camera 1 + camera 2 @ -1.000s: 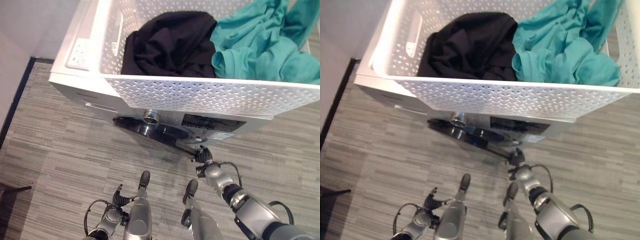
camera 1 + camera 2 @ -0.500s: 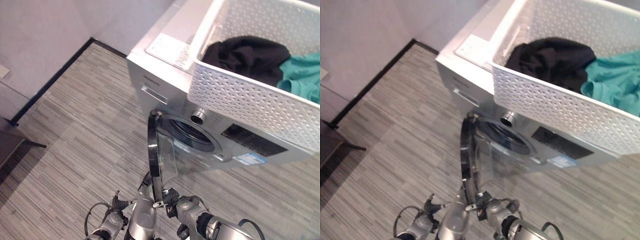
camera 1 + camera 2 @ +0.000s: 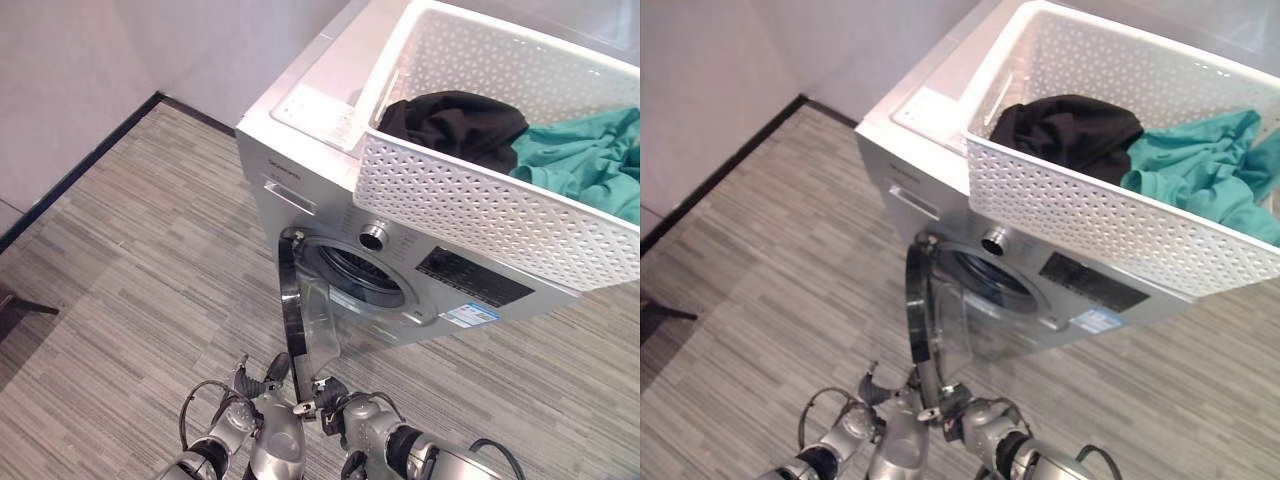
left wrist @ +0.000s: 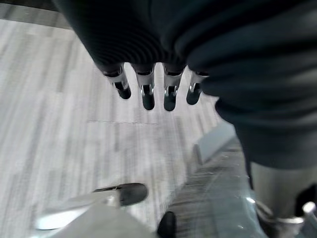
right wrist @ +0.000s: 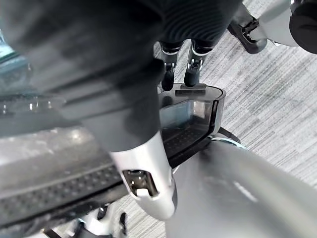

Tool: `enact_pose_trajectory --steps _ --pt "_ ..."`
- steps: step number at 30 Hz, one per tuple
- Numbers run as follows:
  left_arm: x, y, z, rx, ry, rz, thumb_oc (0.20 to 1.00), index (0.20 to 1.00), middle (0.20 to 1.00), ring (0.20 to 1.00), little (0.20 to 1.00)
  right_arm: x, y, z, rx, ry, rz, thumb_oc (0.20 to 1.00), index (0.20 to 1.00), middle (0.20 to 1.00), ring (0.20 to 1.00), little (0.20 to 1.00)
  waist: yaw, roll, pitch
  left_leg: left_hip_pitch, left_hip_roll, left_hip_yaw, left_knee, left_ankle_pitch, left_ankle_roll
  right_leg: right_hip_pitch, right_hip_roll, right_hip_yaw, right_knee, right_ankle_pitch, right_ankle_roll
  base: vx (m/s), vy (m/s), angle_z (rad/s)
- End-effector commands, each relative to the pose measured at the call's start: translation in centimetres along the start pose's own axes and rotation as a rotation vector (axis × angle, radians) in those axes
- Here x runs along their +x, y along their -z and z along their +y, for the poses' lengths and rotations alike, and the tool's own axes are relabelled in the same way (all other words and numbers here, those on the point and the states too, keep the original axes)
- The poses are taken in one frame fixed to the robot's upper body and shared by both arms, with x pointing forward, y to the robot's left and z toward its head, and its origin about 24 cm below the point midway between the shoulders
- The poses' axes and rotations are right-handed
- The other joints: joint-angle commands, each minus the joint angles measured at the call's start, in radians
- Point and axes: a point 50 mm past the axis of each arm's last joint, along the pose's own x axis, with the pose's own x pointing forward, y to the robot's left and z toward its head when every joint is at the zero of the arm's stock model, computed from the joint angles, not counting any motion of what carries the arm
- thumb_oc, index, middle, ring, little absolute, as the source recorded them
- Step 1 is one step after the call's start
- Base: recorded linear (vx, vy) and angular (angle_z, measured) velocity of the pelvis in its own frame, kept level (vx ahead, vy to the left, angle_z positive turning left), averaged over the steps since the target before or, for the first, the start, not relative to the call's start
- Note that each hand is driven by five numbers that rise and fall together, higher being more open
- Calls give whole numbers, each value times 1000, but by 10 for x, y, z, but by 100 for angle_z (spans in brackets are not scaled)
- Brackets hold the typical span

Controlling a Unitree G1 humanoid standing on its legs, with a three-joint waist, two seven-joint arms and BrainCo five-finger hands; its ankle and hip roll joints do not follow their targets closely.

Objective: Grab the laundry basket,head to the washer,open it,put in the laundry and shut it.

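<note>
we take the washer as our landmark. on top of it sits the white laundry basket, its perforated front wall hanging just over the washer's front edge. inside the basket we see a black garment on the side toward the wall and a teal garment beside it; the laundry is in the basket, not in the drum. the washer's round door stands swung out from the front panel, edge-on to us, leaving the drum opening uncovered. our right hand is at the door's outer end, low in front of the washer; in its wrist view the fingers reach down onto the door's rim and latch, but we cannot tell whether they grip it or merely rest on it. our left hand hangs just beside the door, away from the washer, its fingers relaxed and straight over the grey plank floor, holding nothing.
</note>
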Motion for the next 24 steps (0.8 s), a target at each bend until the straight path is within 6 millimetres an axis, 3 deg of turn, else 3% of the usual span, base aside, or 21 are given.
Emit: enact_pose_trajectory --steps 1,2,3,4,5,6,7,8,10,13,14,16,17,20,22,23,24 --pt "10 -63 -4 117 -33 -190 1000 1000 1000 1000 1000 -24 -160 79 184 -254 -490 1000 1000 1000 1000 1000 -30 -88 40 -40 0 38 -24 99 -21 -65 -204 -7 -2 -62 98 -177 -85 43" --pt "11 -63 -4 118 -34 -190 1000 1000 1000 1000 1000 -24 -161 79 184 -254 -491 1000 1000 1000 1000 1000 -29 -89 41 -40 1 37 -24 99 -21 -65 -204 -7 -2 -62 98 -219 -124 67" --pt "4 -90 -16 106 27 -303 1000 1000 1000 1000 1000 -23 -172 61 178 -199 -519 1000 1000 1000 1000 1000 -70 -91 29 22 43 106 75 57 4 -96 -213 -45 -2 -65 103 -233 -60 89" --pt "0 -101 -22 89 68 -353 1000 1000 1000 1000 1000 -23 -174 54 173 -177 -517 1000 1000 1000 1000 1000 -87 -86 28 46 60 123 155 20 21 -114 -216 -55 -2 -57 97 -230 -58 103" --pt "0 -102 -21 89 69 -353 1000 1000 1000 1000 1000 -23 -174 54 174 -177 -517 1000 1000 1000 1000 1000 -85 -84 28 42 62 122 166 12 21 -113 -214 -55 -2 -58 98 -237 58 143" --pt "-9 -124 -33 60 160 -435 1000 1000 1000 1000 1000 -24 -189 44 227 -137 -536 1000 1000 1000 1000 1000 -104 -67 35 90 49 81 205 -38 42 -148 -216 -71 -2 -36 101 -152 95 101" --pt "-15 -133 -42 64 201 -468 1000 1000 1000 1000 1000 -26 -193 43 265 -134 -544 1000 1000 1000 1000 1000 -126 -50 28 124 54 89 151 -62 51 -161 -221 -74 -2 -25 113 -210 204 74" --pt "-22 -141 -49 82 241 -505 1000 1000 1000 1000 1000 -28 -199 39 290 -131 -559 1000 1000 1000 1000 1000 -135 -35 24 130 63 109 129 -50 42 -176 -239 -80 -2 -6 123 -106 254 37" --pt "-29 -140 -61 121 301 -528 1000 1000 1000 1000 1000 -28 -203 31 301 -100 -564 1000 1000 1000 1000 1000 -150 -16 15 161 55 121 64 -43 36 -194 -263 -89 -2 26 136 -99 268 69" --pt "-38 -141 -73 191 377 -570 1000 1000 1000 1000 1000 -33 -219 16 326 -53 -605 1000 1000 1000 1000 1000 -146 20 26 157 37 155 9 -73 36 -206 -316 -111 4 64 157 -114 225 90" --pt "-40 -139 -75 245 396 -588 1000 1000 1000 1000 1000 -35 -226 8 368 -29 -617 1000 1000 1000 1000 1000 -139 45 40 151 18 155 -1 -98 41 -200 -347 -119 7 83 168 -92 220 137" --pt "-39 -138 -75 262 403 -591 1000 1000 1000 1000 1000 -35 -227 2 410 -6 -616 1000 1000 1000 1000 1000 -121 63 49 143 2 144 1 -120 43 -182 -375 -132 9 95 178 -74 152 141" --pt "-39 -140 -72 275 389 -613 1000 1000 1000 1000 1000 -37 -231 3 447 -12 -622 1000 1000 1000 1000 1000 -103 76 64 129 -20 117 13 -156 53 -170 -397 -139 9 103 188 -80 75 90" --pt "-39 -161 -47 314 306 -752 1000 1000 1000 1000 1000 -43 -243 -7 451 8 -661 1000 1000 1000 1000 1000 -51 106 70 111 -51 73 16 -178 58 -152 -437 -167 12 113 202 -31 -3 35" --pt "-36 -165 -26 315 244 -793 1000 1000 1000 1000 1000 -44 -243 -19 420 31 -681 1000 1000 1000 1000 1000 -45 112 72 107 -57 62 25 -184 60 -146 -446 -170 18 115 205 7 -20 33" --pt "-39 -167 -10 337 250 -836 1000 1000 1000 1000 1000 -41 -229 -32 382 39 -676 1000 1000 1000 1000 1000 -58 113 71 116 -54 70 30 -189 59 -145 -442 -162 27 110 207 8 -1 22" --pt "-39 -165 -9 337 254 -832 1000 1000 1000 1000 1000 -40 -227 -32 380 37 -673 1000 1000 1000 1000 1000 -59 113 69 118 -53 72 29 -189 59 -146 -442 -160 28 109 207 6 2 16"
